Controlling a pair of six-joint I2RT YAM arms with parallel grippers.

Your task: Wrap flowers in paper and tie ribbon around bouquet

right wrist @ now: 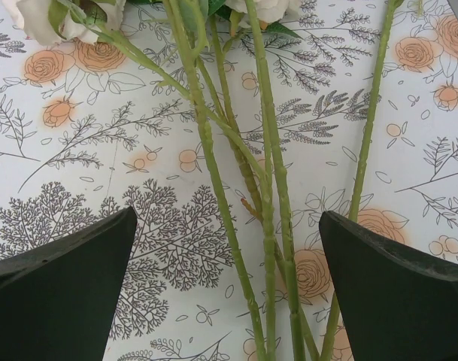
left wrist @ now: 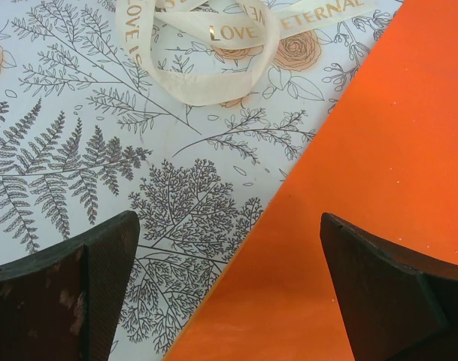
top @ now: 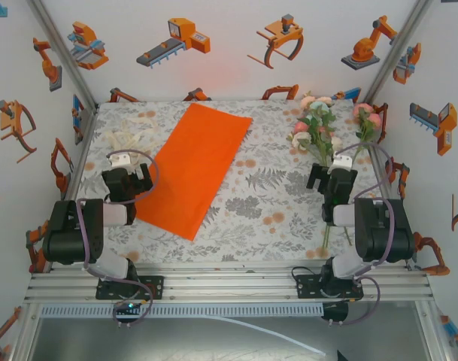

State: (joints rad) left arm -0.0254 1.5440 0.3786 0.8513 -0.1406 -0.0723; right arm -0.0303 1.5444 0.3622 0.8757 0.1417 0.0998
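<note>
From above, the paper [top: 195,169] lies flat and slantwise on the left half of the counter [top: 266,203], the ribbon [top: 127,139] loose just beyond my left jaws, and the flowers [top: 323,131] at the far right with their stems running back under my right jaws. Both jaws stand wide open and hold nothing. In the left wrist view I straddle the paper's near edge, one finger over the orange and one over the cloth. I judge the sheet light and limp, quick to crease, so I'd pick it up at an edge or corner, not press on its middle. The ribbon, looped ahead, looks soft and floppy and likely to slide out of a loose pinch. In the right wrist view the stems [right wrist: 266,188] pass between my fingers, crossing near the middle. They look thin, light and springy, apt to roll, so I'd close where they bunch together, well below the blooms, which would crush.
</note>
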